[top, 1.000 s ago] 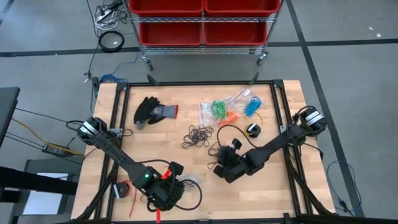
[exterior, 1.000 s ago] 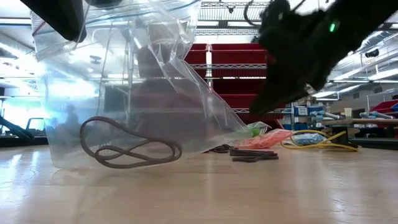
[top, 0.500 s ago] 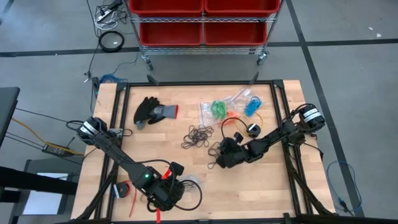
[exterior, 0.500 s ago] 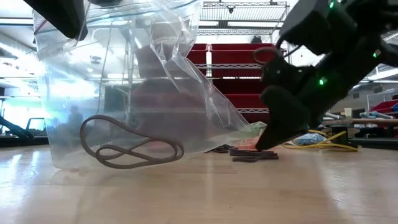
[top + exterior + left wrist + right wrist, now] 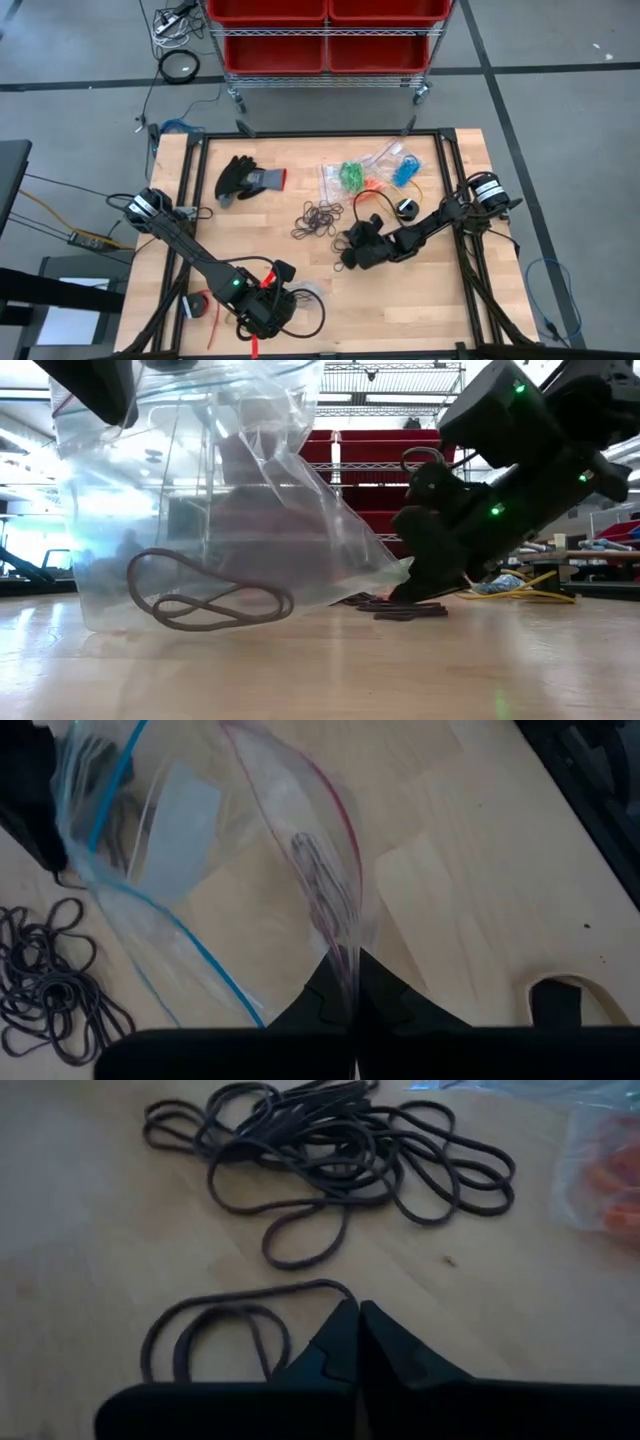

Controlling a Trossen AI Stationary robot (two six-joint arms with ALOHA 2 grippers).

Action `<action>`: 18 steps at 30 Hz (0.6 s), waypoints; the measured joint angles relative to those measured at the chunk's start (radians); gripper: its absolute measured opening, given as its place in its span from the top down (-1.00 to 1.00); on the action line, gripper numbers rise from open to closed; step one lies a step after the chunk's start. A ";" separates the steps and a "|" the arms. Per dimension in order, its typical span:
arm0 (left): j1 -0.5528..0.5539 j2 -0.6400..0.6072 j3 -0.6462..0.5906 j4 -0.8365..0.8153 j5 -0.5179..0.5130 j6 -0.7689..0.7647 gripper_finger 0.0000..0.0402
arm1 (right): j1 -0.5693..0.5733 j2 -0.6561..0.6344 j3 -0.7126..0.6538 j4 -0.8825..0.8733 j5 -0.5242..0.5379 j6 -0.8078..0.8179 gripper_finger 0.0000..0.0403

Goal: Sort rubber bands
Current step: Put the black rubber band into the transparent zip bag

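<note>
1. Your right gripper [image 5: 357, 1312] has its fingers pressed together, tips down on the table [image 5: 440, 300] at a small loose bunch of black rubber bands [image 5: 215, 1330]; whether a band is caught between them you cannot tell.
2. Just beyond lies the bigger black pile [image 5: 318, 219].
3. Your left gripper [image 5: 355, 982] pinches the edge of a clear bag [image 5: 200, 850] (one dark band [image 5: 205, 600] inside) near the front edge.
4. Green, orange and blue bands sit in bags [image 5: 372, 172] farther back, beside a black glove [image 5: 246, 179].
</note>
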 joint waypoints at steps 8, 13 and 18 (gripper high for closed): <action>0.006 0.000 0.000 -0.008 0.011 0.002 1.00 | 0.055 -0.182 0.006 -0.001 0.061 -0.132 1.00; 0.007 0.000 0.000 0.001 0.011 0.002 1.00 | 0.097 -0.259 0.085 0.016 0.102 -0.296 1.00; 0.007 0.000 0.000 0.005 0.012 0.002 1.00 | 0.120 -0.263 0.209 0.014 0.112 -0.467 1.00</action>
